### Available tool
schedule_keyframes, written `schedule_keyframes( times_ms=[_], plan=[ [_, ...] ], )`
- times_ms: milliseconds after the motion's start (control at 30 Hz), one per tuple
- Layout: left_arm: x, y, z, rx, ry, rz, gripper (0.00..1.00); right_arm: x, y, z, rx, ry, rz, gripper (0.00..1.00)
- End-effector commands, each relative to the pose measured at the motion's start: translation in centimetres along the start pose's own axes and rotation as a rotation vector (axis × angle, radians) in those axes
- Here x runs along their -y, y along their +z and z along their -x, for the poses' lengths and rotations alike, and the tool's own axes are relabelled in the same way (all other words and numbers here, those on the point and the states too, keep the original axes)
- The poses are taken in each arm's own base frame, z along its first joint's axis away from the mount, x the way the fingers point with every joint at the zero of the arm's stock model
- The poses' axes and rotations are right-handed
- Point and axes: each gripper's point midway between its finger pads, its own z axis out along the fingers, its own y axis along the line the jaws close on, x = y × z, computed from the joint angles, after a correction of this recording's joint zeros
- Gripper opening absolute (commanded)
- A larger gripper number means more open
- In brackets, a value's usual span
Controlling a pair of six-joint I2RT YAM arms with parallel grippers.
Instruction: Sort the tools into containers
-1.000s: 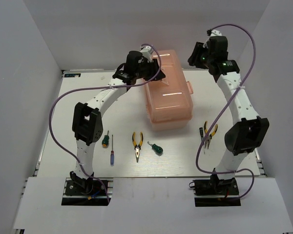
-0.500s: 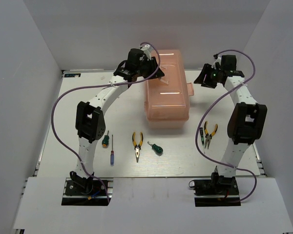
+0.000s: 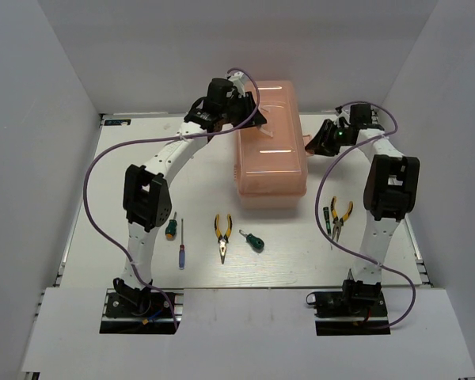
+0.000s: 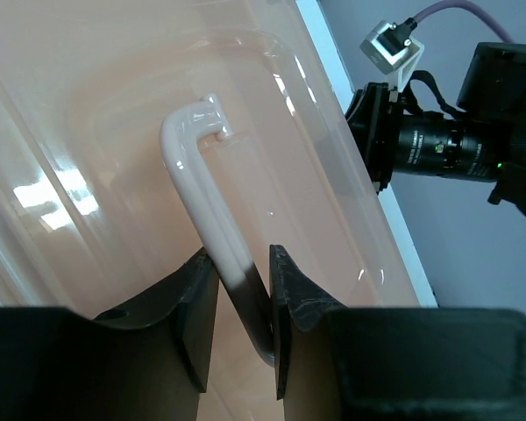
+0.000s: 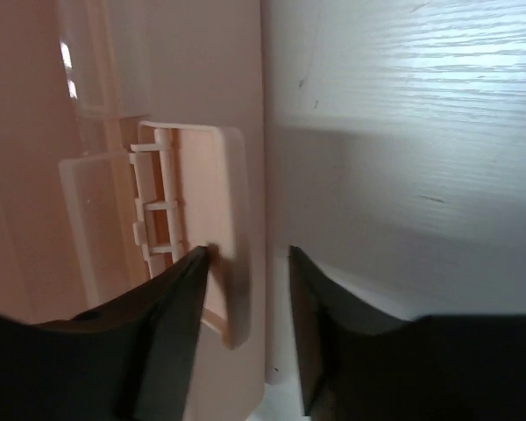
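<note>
Holding: our left gripper (image 4: 243,260) clamps the toolbox handle (image 4: 193,175), we think.
Latch (image 5: 197,175): lies lengthwise between parted fingers (image 5: 158,333) of our right gripper (image 5: 245,256).

Right jaws down from aloft, now astride the toolbox latch (image 5: 212,202).

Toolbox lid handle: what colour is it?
The handle is white, clearest in the left wrist view.

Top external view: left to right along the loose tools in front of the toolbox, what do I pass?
Stubby orange-green screwdriver → thin purple-handled screwdriver → yellow pliers → stubby green screwdriver → thin dark screwdriver → second yellow pliers.
</note>
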Motion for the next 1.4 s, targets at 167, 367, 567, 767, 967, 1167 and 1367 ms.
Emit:
schedule_keyframes(
  times_ms=[167, 367, 567, 767, 967, 1167, 1367],
  plan=[
    [1.1, -0.8, 0.4, -0.012, 0.041, -0.012, 0.0, -1.4, 0.1, 0.1, 0.038, -0.018, 0.09, 0.0],
    [0.8, -3.5, 3.5, 0.06, 0.08, 0.058, 0.0, 0.5, -1.5, 1.2, 0.109, -0.066, -0.031, 0.0],
    [0.5, -8.9, 6.7, 0.142, 0.143, 0.159, 0.0, 2.5, -2.9, 2.2, 0.158, -0.089, -0.148, 0.0],
    [-1.5, -13.0, 7.8, 0.2, 0.146, 0.245, 0.0, 3.8, -3.9, 2.6, 0.179, -0.082, -0.192, 0.0],
    [-5.3, -15.5, 7.9, 0.218, 0.132, 0.341, 0.0, 4.5, -4.4, 2.5, 0.181, -0.069, -0.195, 0.0],
    [-11.6, -16.5, 5.0, 0.158, 0.118, 0.49, 0.0, 4.9, -4.8, 2.5, 0.19, -0.063, -0.192, 0.0],
    [-16.5, -17.4, 3.8, 0.127, 0.116, 0.606, 0.0, 5.1, -5.3, 2.4, 0.194, -0.078, -0.199, 0.0]
  ],
)
